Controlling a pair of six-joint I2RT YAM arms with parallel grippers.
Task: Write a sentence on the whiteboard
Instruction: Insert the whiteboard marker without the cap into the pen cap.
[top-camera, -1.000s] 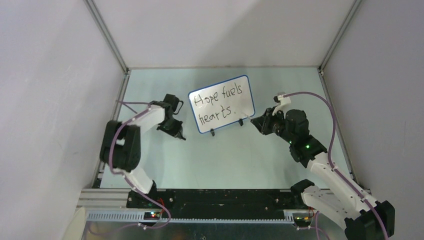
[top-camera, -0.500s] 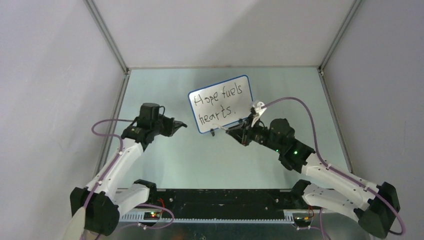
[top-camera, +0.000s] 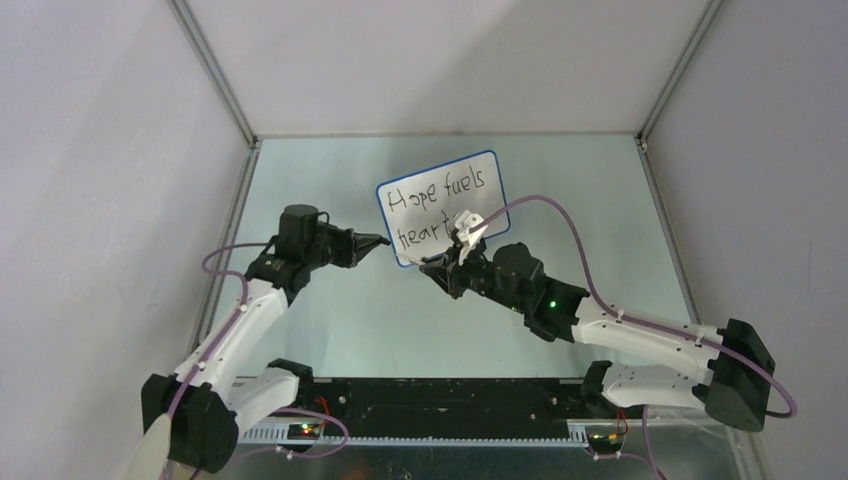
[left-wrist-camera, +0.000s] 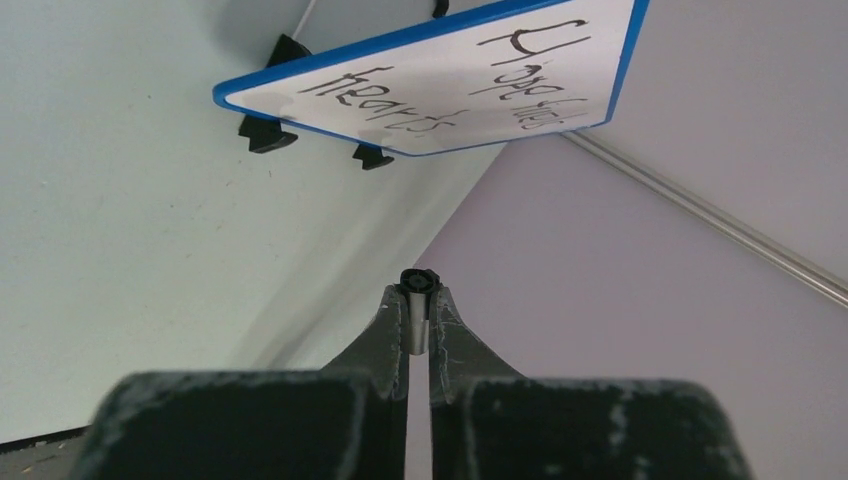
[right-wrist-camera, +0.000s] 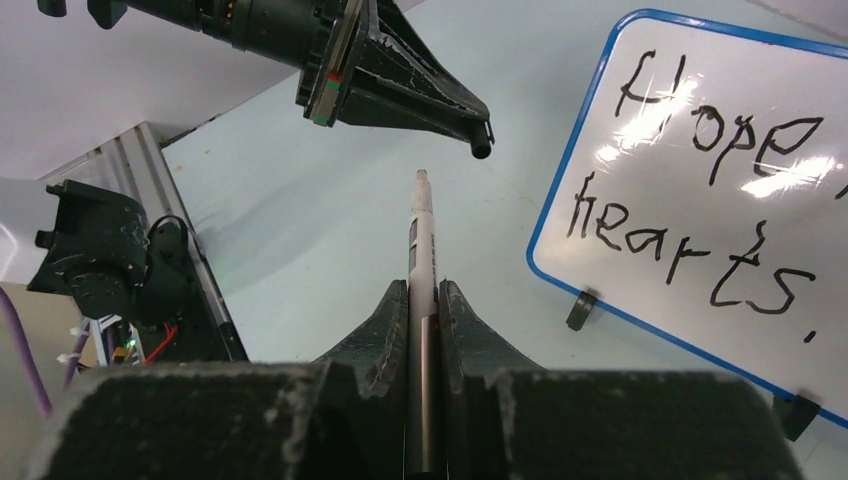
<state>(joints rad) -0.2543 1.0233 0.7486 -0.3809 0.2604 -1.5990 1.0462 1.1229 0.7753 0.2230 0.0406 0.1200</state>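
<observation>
The whiteboard (top-camera: 486, 205) stands on its black clip feet (right-wrist-camera: 582, 310) in the rear half of the pale counter (top-camera: 400, 320). The sentence (top-camera: 440, 192) "Hope fuels hearts." is written on it in two lines. Just in front of its lower edge, the right gripper (top-camera: 430, 268) is clamped on a slim marker pen (right-wrist-camera: 421, 240). The bare tip of the pen points toward the left gripper (top-camera: 380, 241). That gripper is closed on a small black cap (left-wrist-camera: 419, 281), which is near the tip but apart from it.
</observation>
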